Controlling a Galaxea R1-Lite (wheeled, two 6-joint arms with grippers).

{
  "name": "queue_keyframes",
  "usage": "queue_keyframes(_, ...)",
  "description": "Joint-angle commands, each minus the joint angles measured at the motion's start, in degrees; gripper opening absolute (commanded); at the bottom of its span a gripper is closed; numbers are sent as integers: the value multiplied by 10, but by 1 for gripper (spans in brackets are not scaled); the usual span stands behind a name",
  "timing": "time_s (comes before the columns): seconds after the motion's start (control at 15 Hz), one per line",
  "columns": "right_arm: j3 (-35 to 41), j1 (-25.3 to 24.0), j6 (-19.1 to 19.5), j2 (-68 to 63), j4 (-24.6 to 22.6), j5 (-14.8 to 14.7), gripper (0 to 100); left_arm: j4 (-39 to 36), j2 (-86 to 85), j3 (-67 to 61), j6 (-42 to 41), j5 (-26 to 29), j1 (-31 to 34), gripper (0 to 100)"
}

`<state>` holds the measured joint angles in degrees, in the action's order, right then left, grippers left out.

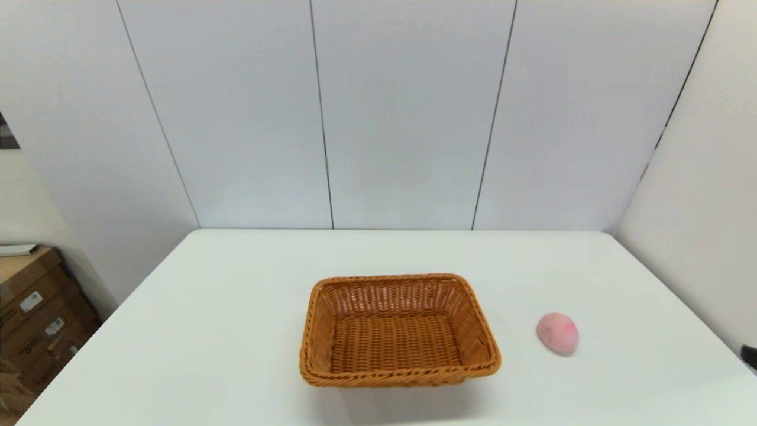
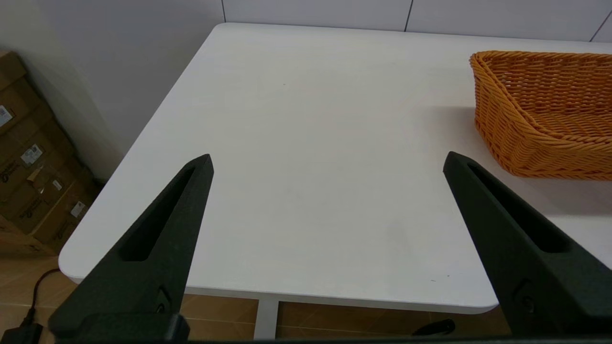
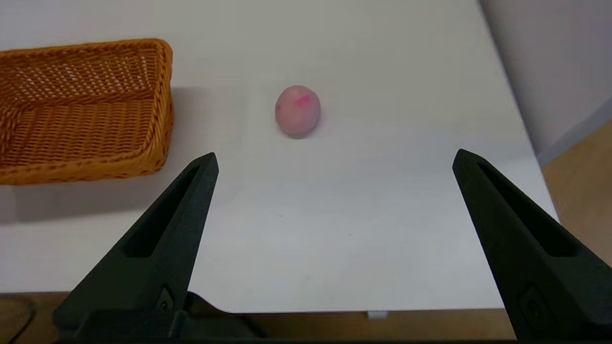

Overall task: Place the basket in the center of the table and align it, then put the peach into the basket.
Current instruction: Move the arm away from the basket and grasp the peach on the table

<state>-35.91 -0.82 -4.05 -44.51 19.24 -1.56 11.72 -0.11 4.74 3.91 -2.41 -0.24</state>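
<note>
Currently I see the basket [image 1: 400, 330] resting on the table [image 1: 225, 307] near the middle of its width, toward the near edge, with its long sides roughly parallel to that edge. It is upright, and nothing lies inside it. The peach [image 1: 557, 333] sits on the bare tabletop to the right of the basket, clearly apart from it and not touching the wicker; its darker pink blotch faces upward.

Only the tip of the right gripper reaches into the head view, at its right edge. From my left wrist camera, the left gripper [image 2: 327, 162] hangs over the near left part of the table, fingers [image 2: 158, 234] spread wide apart and holding nothing. The basket's left end [image 2: 540, 114] shows beyond the right-hand finger, well clear of it.

From my right wrist camera, the right gripper [image 3: 334, 160] hangs over the near right part of the table, its fingers [image 3: 162, 234] likewise spread wide and empty. The peach [image 3: 297, 111] lies ahead of the gap between the fingers, apart from both tips. The basket's right end [image 3: 86, 114] sits off to one side of it.

Cardboard boxes [image 1: 35, 319] stand on the floor beyond the table's left edge.
</note>
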Motion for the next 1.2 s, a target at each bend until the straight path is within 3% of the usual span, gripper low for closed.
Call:
queue_keyframes(0.07, -208, -93, -153, -426, 33, -33, 100, 1, 0, 0, 0, 0, 0, 100)
queue_keyframes(0.13, -210, -101, -160, -467, 24, -50, 100, 1, 0, 0, 0, 0, 0, 100)
queue_keyframes(0.33, -224, -101, -187, -557, -30, -60, 100, 1, 0, 0, 0, 0, 0, 100)
queue_keyframes(0.8, -258, -62, -188, -676, -29, -79, 100, 1, 0, 0, 0, 0, 0, 100)
queue_keyframes(1.2, -260, -50, -188, -735, -29, -72, 100, 1, 0, 0, 0, 0, 0, 100)
